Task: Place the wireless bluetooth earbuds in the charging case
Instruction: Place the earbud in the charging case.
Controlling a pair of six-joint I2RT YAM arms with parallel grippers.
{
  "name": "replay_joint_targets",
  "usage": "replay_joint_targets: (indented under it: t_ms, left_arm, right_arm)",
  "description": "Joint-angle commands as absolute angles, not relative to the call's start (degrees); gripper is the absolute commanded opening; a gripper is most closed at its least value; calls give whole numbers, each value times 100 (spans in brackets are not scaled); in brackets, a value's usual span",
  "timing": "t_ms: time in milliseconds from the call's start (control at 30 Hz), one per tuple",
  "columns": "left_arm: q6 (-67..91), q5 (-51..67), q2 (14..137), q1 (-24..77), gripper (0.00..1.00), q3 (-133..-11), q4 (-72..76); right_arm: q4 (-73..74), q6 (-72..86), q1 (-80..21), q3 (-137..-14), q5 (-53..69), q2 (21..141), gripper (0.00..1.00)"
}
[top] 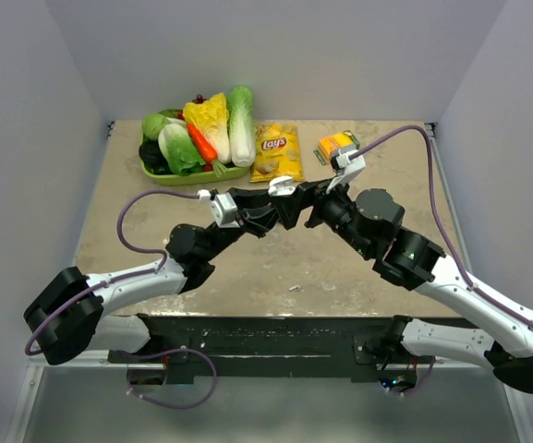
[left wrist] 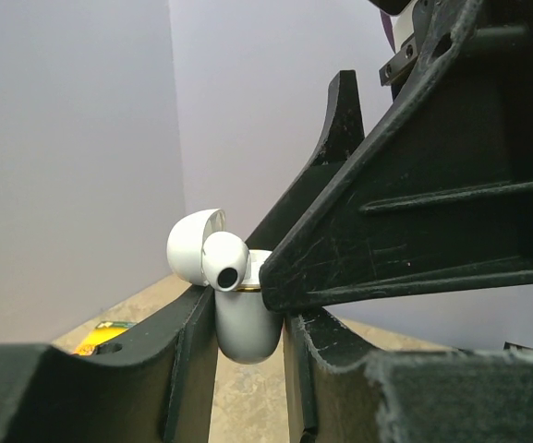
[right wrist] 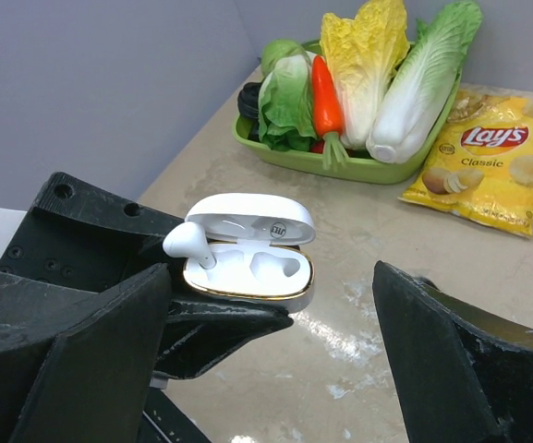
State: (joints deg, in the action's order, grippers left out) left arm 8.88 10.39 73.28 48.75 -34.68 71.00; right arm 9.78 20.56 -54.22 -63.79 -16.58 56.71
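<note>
My left gripper (left wrist: 248, 369) is shut on the white charging case (left wrist: 246, 323) and holds it upright above the table with its lid (right wrist: 252, 217) open. A white earbud (right wrist: 185, 242) stands tilted in the case's left slot, its head sticking out above the gold rim; it also shows in the left wrist view (left wrist: 226, 260). The right slot is bare. My right gripper (right wrist: 275, 369) is open, one finger (left wrist: 414, 212) close against the case rim beside the earbud. In the top view both grippers (top: 280, 198) (top: 314, 198) meet mid-table. I see no black earbuds.
A green tray (top: 169, 173) of toy vegetables stands at the back left, a yellow Lay's chip bag (top: 277, 152) beside it and a small orange box (top: 334, 145) to the right. A small white piece (top: 296, 288) lies on the table near the front; I cannot tell what it is.
</note>
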Motion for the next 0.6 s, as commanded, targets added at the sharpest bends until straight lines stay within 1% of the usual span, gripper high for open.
replay_joint_targets:
  t_ms: [0, 167, 567]
  left_arm:
    - [773, 870, 7374, 4860, 0, -3770, 7164]
    - [853, 782, 7383, 4860, 0, -3876, 6935]
    - [975, 791, 7427, 4869, 0, -3885, 6864]
  right_arm:
    - [729, 2057, -5405, -6653, -1591, 5713, 94]
    - [677, 1942, -5405, -6583, -1512, 5634, 95]
    - [703, 2039, -5405, -6785, -2109, 6064, 95]
